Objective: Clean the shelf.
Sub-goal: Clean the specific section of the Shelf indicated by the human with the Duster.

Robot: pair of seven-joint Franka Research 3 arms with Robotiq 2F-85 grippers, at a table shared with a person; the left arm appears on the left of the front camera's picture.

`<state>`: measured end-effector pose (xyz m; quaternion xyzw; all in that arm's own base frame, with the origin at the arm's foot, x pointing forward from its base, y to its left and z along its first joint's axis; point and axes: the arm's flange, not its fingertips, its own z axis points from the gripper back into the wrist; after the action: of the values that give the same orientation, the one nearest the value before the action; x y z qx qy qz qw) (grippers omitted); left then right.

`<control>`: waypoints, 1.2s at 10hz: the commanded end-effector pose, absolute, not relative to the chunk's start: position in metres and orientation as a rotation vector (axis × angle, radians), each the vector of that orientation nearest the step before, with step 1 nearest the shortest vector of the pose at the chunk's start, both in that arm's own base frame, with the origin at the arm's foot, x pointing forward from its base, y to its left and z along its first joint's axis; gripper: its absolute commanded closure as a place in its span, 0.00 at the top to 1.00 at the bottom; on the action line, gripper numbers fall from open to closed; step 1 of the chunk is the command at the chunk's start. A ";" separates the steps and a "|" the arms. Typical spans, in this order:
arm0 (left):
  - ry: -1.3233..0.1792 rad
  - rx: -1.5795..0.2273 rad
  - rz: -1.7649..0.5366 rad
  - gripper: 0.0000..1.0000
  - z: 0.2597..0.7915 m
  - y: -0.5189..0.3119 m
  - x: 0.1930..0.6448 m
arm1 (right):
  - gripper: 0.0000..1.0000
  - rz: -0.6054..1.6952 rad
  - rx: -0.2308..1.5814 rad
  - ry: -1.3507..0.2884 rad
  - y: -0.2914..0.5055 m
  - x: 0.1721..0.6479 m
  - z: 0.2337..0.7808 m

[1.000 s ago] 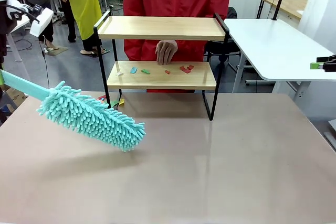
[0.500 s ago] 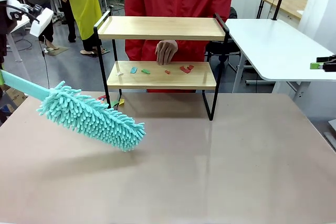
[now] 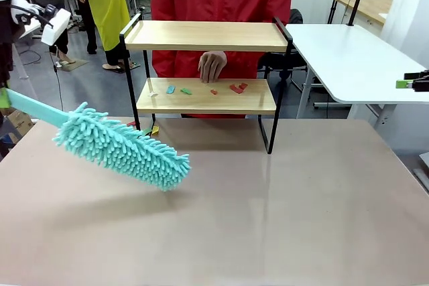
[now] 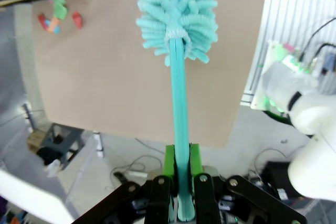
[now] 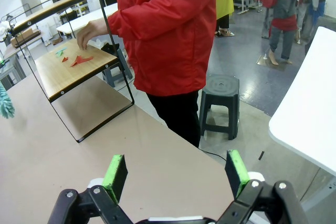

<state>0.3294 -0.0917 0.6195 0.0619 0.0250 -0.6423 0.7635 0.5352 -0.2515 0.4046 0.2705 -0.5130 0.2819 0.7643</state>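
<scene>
Tan table (image 3: 301, 205) with a small two-tier shelf (image 3: 201, 35) standing on it, as it was in front of you.

The shelf stood on thin black legs at the table's far edge, near the middle. Its lower board (image 3: 201, 104) carried small coloured scraps: a teal scrap (image 3: 171, 89) and a green scrap (image 3: 186, 90) left of middle, and a cluster of red scraps (image 3: 236, 88) further right. On the tabletop, just beside the shelf's front left leg, you had a few loose scraps (image 3: 151, 130), green and yellow among them.
</scene>
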 end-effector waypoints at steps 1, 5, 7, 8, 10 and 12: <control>-0.048 0.037 -1.414 0.13 0.602 -0.091 0.335 | 1.00 0.616 0.586 -1.115 -0.250 0.534 0.406; -0.258 -0.137 -1.298 0.13 0.586 -0.124 0.334 | 1.00 0.616 0.586 -1.115 -0.250 0.534 0.406; -0.327 -0.166 -1.190 0.13 0.584 -0.149 0.325 | 1.00 0.616 0.586 -1.115 -0.250 0.534 0.406; -0.338 -0.175 -1.109 0.13 0.585 -0.161 0.318 | 1.00 0.616 0.586 -1.115 -0.250 0.534 0.406; -0.366 -0.155 -0.952 0.13 0.589 -0.187 0.310 | 1.00 0.616 0.586 -1.115 -0.250 0.534 0.406; -0.397 -0.181 -0.838 0.13 0.591 -0.212 0.308 | 1.00 0.616 0.586 -1.115 -0.250 0.534 0.406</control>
<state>0.3091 -0.2030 0.5947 -0.0801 -0.1729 -0.4307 0.8822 0.5351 -0.2517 0.4045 0.2704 -0.5131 0.2817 0.7644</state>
